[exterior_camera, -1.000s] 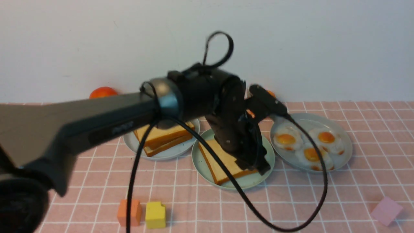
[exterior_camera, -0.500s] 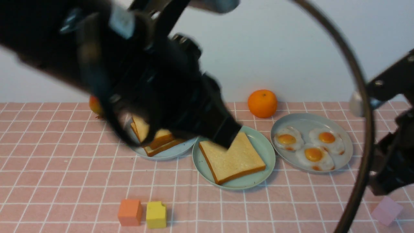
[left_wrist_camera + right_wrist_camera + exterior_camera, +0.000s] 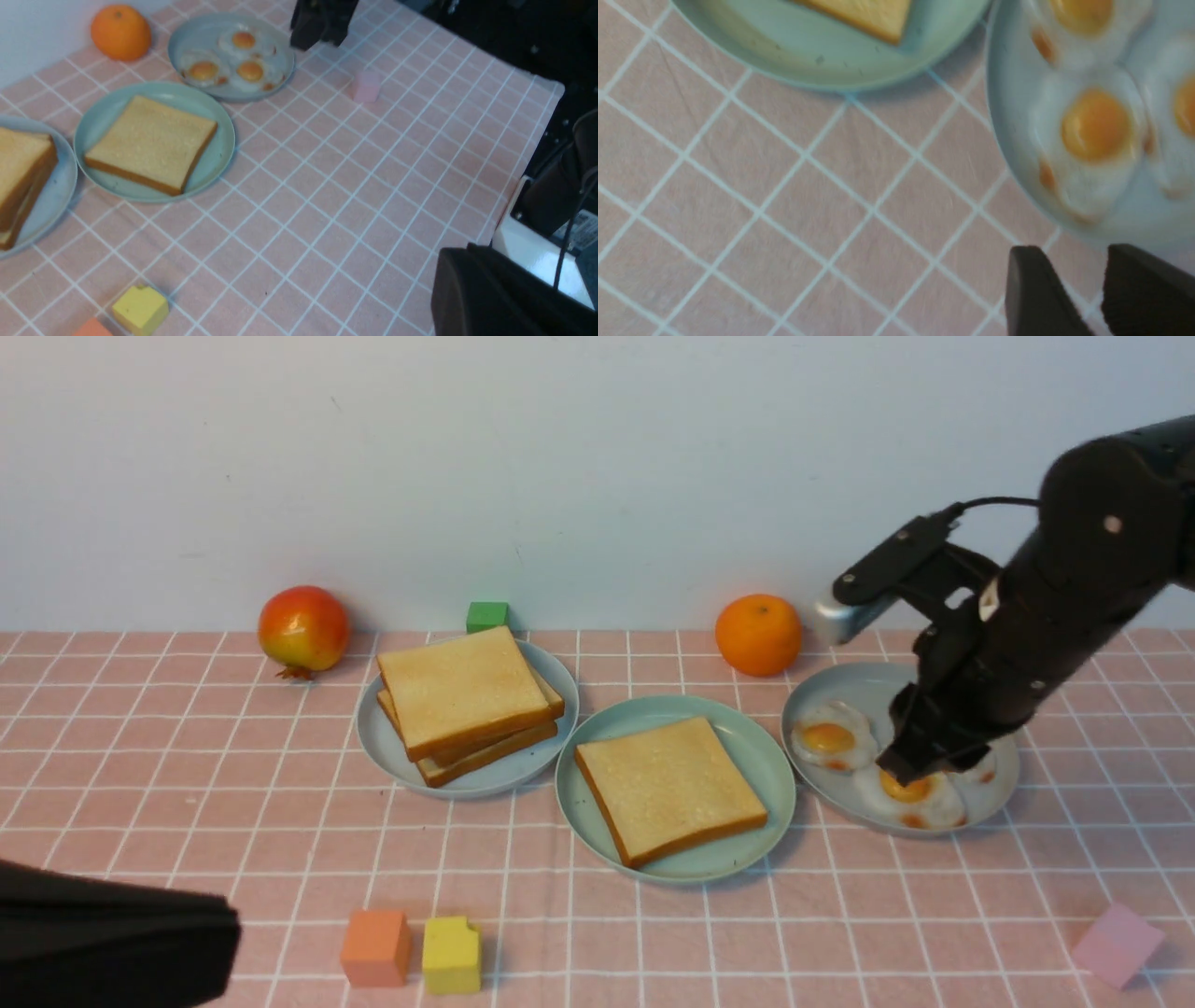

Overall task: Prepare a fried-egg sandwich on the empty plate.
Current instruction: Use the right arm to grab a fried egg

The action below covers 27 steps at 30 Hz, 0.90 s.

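Toast [image 3: 670, 789] lies on the mint plate [image 3: 761, 756], left of the right pincer [image 3: 913, 769], which hovers parted above the fried eggs [image 3: 826, 739]. Left pincer [image 3: 467, 284] is clenched.

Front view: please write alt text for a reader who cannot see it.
The right end effector is poised over a grey-blue plate of three fried eggs. Beside it, a mint-green plate holds one toast slice; a third plate holds stacked toast.
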Available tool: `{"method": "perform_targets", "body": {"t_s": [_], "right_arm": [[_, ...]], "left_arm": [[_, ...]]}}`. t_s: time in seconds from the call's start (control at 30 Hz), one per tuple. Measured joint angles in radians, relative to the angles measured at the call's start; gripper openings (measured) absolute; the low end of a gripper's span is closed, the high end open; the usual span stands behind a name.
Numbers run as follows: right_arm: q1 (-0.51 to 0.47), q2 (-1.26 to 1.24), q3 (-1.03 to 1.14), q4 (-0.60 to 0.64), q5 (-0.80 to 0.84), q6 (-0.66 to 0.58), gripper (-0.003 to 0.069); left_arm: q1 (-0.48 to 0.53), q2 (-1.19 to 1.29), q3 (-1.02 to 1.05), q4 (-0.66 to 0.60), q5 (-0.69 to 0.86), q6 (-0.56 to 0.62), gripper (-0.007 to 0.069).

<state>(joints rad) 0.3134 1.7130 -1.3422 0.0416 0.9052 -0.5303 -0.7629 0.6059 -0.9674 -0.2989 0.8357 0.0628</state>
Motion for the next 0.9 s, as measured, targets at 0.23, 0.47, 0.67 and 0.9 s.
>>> {"method": "perform_targets", "body": {"t_s": [0.23, 0.47, 0.67, 0.9], "right_arm": [[-0.005, 0.226, -0.153, -0.025, -0.034, -0.288, 0.0477], [-0.006, 0.32, -0.178, -0.132, -0.092, -0.316, 0.0514], [-0.006, 0.365, -0.178, -0.192, -0.173, -0.329, 0.0514], [-0.006, 0.376, -0.181, -0.206, -0.226, -0.332, 0.0514]], "left_arm": [[0.0, -0.001, 0.003, -0.001, 0.038, 0.0, 0.0012], [0.0, 0.012, 0.003, -0.001, 0.071, 0.0, 0.0012], [0.0, 0.012, 0.003, 0.0, 0.065, 0.0, 0.0012], [0.0, 0.012, 0.003, 0.0, 0.059, 0.0, 0.0012]]}}
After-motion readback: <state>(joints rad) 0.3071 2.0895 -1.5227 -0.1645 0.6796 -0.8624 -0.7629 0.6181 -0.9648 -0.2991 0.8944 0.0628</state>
